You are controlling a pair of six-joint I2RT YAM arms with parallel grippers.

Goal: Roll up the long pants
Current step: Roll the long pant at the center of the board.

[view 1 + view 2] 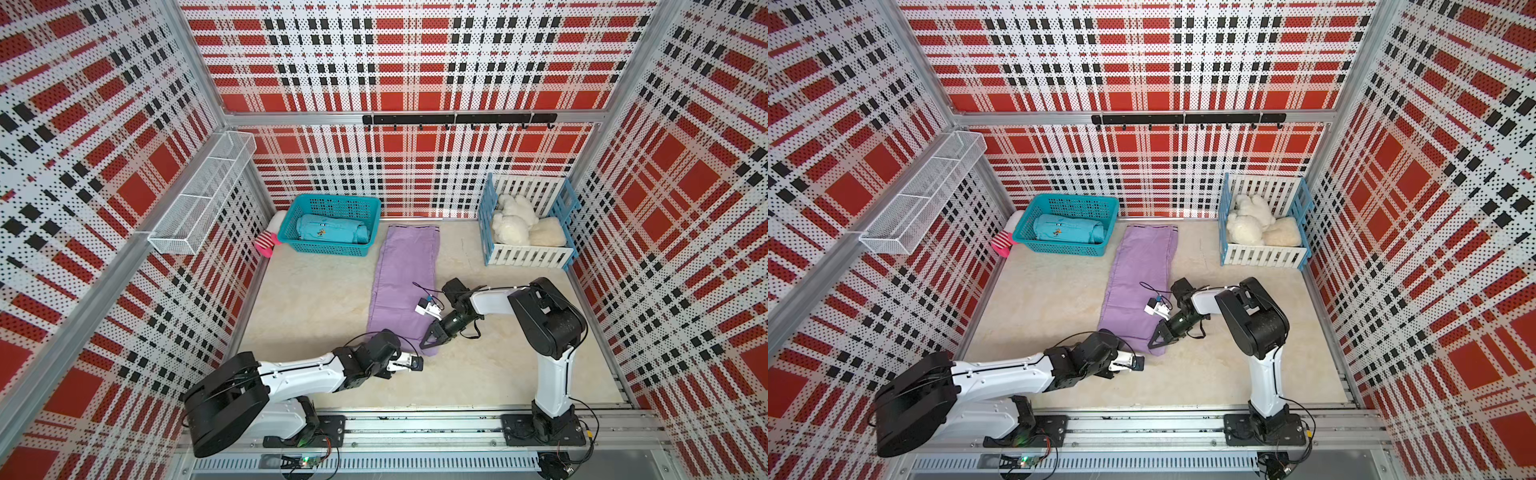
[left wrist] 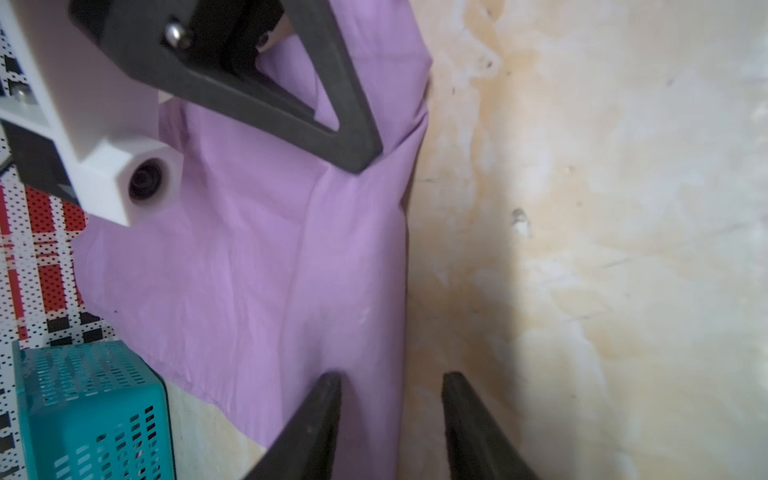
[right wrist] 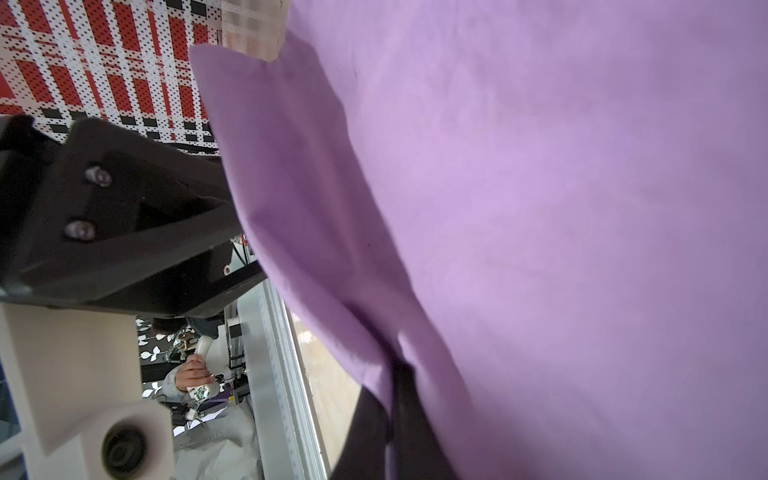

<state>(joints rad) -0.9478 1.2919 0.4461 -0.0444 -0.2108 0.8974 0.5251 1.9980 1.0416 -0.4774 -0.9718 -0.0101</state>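
Both top views are bright and evenly lit, with soft, short shadows on the floor [image 1: 324, 299]; the plaid walls [image 1: 104, 166] bow toward the frame edges. The wrist views are softer — the long pants [image 3: 582, 208] loom close and blurred, with dim shadow alongside.

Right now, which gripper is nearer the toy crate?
Right. The right gripper, shut on the near hem of the pants, is diagonally in front of the crate. The left gripper, open, sits just past that hem, slightly farther from the crate.
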